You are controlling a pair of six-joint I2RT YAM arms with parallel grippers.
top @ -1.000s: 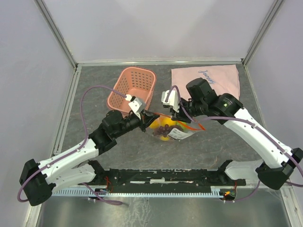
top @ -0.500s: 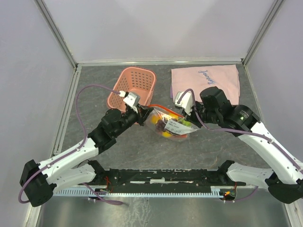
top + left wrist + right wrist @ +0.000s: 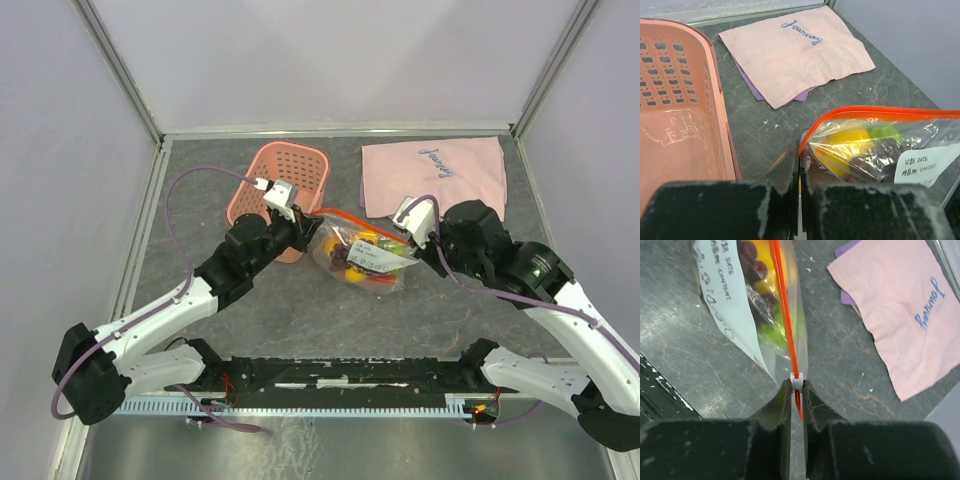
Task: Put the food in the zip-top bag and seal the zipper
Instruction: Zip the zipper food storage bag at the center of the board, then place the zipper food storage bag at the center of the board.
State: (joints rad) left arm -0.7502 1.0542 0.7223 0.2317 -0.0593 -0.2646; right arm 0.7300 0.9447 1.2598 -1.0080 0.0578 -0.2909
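Two grippers hold the zip-top bag [image 3: 365, 262] by opposite ends of its mouth, near the middle of the table [image 3: 300, 315]. Your left gripper [image 3: 800, 167] has its fingers pressed together on the bag's corner, where the zipper [image 3: 880, 111] runs down between them. Your right gripper [image 3: 797, 388] is closed to a narrow gap and pinches the zipper's small white end [image 3: 797, 381]. The orange strip spans from one gripper to the other. Inside the bag you can see the food: a yellow fruit [image 3: 842, 145], a green piece [image 3: 885, 132] and dark purple grapes [image 3: 880, 152], beside a white label [image 3: 925, 167]. The pink basket [image 3: 285, 180] stands just beside the left gripper; the pink cloth [image 3: 440, 172] lies beyond the right one.
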